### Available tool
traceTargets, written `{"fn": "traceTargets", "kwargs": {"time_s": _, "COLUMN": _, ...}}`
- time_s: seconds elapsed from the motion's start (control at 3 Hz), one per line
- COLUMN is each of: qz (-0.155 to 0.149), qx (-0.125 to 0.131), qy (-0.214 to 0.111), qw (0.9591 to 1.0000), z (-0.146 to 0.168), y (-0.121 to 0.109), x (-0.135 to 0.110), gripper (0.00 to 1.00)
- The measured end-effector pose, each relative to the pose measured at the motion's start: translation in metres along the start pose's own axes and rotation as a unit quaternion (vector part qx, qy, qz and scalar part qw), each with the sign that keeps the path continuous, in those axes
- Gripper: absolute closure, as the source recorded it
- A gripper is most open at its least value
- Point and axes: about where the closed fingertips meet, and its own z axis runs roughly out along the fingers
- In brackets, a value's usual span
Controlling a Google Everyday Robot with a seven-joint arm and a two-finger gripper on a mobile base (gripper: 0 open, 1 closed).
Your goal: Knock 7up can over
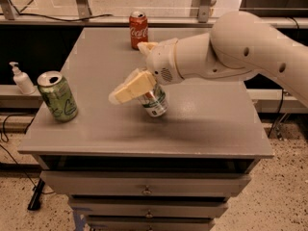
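The gripper (128, 72) hangs over the middle of the table (216, 129), its fingers spread wide; the near finger (132, 86) lies across the top of the 7up can (155, 103); the can sits tilted at mid-table, just under the wrist, well apart from the green can (57, 96).
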Motion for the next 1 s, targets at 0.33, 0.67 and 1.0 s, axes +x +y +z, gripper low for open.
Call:
{"fn": "traceTargets", "kwargs": {"time_s": 0.33, "qz": 0.008, "qx": -0.009, "qy": -0.003, "qw": 0.9999, "z": 0.038, "y": 0.007, "x": -0.027, "gripper": 0.00}}
{"fn": "traceTargets", "kwargs": {"time_s": 0.67, "qz": 0.003, "qx": -0.011, "qy": 0.002, "qw": 0.9999, "z": 0.032, "y": 0.002, "x": -0.018, "gripper": 0.00}}
{"fn": "traceTargets", "kwargs": {"time_s": 1.0, "qz": -0.011, "qx": -0.001, "qy": 0.013, "qw": 0.9999, "z": 0.004, "y": -0.014, "x": 0.001, "gripper": 0.00}}
